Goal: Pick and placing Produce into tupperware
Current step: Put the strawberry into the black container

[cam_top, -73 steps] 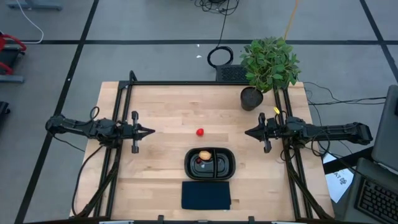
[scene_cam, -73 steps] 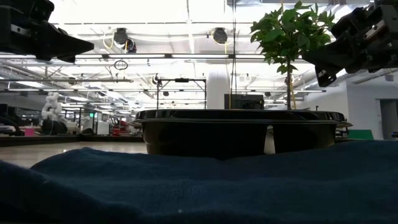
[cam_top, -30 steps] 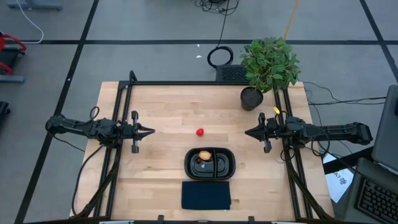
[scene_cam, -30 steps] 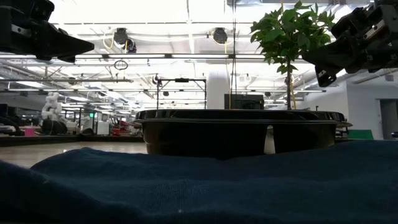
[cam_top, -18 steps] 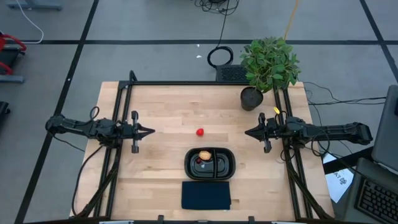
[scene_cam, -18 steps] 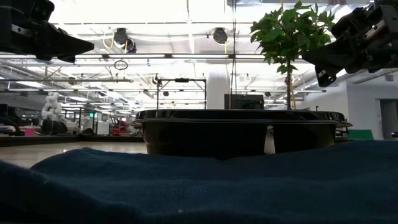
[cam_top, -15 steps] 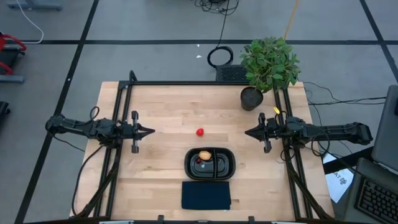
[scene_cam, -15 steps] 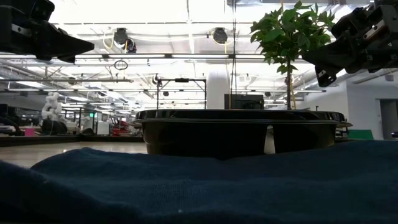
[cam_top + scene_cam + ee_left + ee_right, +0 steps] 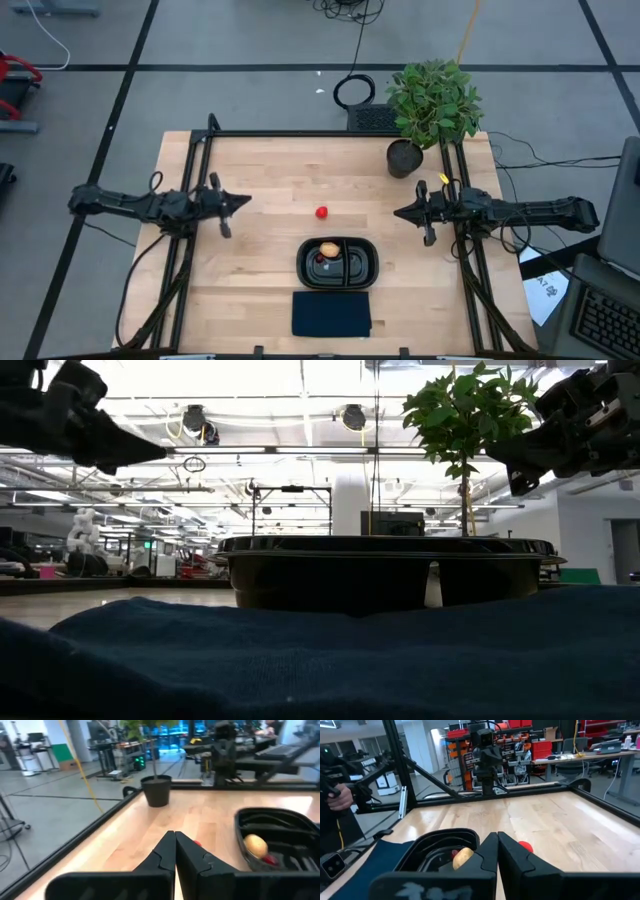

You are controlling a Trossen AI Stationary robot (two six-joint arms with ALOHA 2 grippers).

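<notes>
The bright red ball (image 9: 321,212) rests on the bare wood at mid-table; it also shows in the right wrist view (image 9: 525,846). The black tupperware (image 9: 360,265) sits nearer the near edge. Its left compartment holds the tan-orange ball (image 9: 329,249) and the tiny dark red piece (image 9: 320,258). My left gripper (image 9: 245,199) hovers shut at the table's left side, pointing toward the red ball. My right gripper (image 9: 397,212) hovers shut at the right side, pointing toward the table's middle. In the left wrist view the shut fingers (image 9: 175,834) half hide the red ball (image 9: 197,843).
A dark blue cloth (image 9: 331,313) lies flat between the tupperware and the near edge. A potted plant (image 9: 404,158) stands at the far right corner. Black frame rails (image 9: 197,180) run along the table's sides. A person's hand (image 9: 340,795) shows beyond the table in the right wrist view.
My left gripper has swung a little toward the table's far edge and rolled about its wrist, staying shut. The right arm and all the produce have kept still.
</notes>
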